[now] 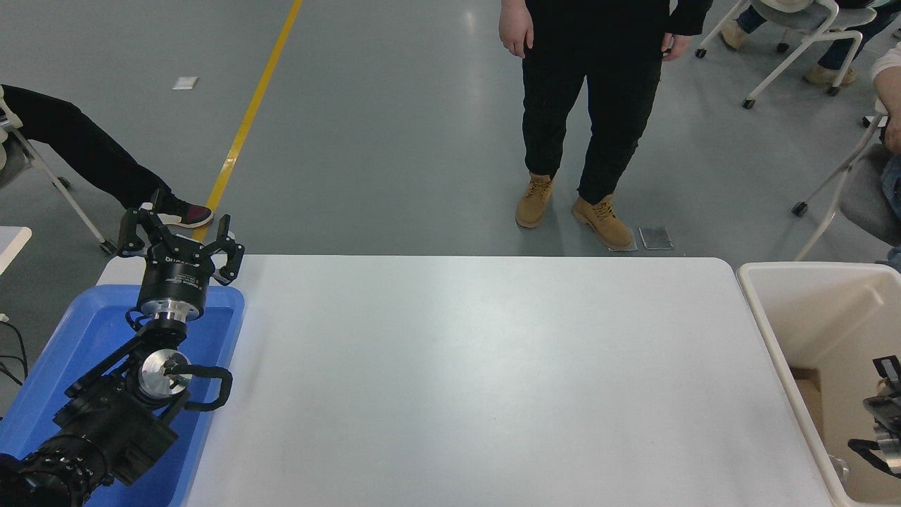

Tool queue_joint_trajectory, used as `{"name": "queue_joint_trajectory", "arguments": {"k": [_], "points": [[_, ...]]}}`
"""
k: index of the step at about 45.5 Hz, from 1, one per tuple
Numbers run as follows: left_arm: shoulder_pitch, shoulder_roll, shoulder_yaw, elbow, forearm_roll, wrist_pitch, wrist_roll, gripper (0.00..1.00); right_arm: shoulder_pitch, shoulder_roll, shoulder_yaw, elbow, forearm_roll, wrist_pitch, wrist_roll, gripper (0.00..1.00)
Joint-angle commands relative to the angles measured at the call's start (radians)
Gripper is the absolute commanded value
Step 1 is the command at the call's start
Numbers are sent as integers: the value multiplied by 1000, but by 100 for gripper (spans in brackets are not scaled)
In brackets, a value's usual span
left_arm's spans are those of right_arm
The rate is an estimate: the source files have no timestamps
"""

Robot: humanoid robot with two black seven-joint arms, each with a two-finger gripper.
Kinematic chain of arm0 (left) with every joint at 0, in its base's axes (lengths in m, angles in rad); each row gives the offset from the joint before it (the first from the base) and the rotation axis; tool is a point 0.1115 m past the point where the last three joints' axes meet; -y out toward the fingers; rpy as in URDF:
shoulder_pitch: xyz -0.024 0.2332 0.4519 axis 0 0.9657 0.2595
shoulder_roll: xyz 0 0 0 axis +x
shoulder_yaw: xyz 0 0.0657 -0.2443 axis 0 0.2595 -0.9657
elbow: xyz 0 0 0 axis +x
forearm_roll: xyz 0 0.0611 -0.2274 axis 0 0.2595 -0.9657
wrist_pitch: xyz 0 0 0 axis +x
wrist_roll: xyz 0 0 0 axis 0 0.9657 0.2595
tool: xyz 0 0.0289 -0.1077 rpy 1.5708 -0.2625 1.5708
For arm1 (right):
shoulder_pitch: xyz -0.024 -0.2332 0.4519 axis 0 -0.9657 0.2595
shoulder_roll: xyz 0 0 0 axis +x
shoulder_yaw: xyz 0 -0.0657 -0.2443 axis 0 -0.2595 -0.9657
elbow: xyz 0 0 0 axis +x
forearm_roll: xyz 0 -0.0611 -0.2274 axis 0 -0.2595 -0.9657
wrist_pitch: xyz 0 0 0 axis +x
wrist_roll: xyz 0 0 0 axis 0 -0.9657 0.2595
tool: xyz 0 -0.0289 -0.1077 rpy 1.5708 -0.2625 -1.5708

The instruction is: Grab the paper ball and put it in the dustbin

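Cream-white dustbin (774, 331) stands against the table's right end

Left gripper (179, 236) open above blue tray (77, 338); right gripper (883, 415) over cream dustbin (788, 296).

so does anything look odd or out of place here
Nothing looks spilled or damaged. The oddity: no paper ball shows on the table. The right gripper is only partly in view at the edge, over the dustbin; the left gripper hangs over the blue tray.
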State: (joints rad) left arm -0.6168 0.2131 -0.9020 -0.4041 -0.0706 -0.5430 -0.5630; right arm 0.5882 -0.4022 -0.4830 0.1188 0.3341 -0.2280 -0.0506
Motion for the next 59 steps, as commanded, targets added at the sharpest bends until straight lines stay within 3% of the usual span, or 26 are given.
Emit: {"name": "queue_joint_trajectory", "arguments": {"k": [1, 23, 41, 59], "points": [[0, 0, 0, -1, 0, 0, 0, 99, -11, 0, -9, 2, -10, -2, 0, 100], [0, 0, 0, -1, 0, 0, 0, 99, 127, -29, -26, 15, -17, 12, 2, 100], [-1, -1, 0, 1, 0, 0, 0, 99, 380, 20, -290, 61, -66, 53, 5, 100], [-1, -1, 0, -1, 0, 0, 0, 99, 915, -6, -597, 660, -243, 68, 3, 100]]}}
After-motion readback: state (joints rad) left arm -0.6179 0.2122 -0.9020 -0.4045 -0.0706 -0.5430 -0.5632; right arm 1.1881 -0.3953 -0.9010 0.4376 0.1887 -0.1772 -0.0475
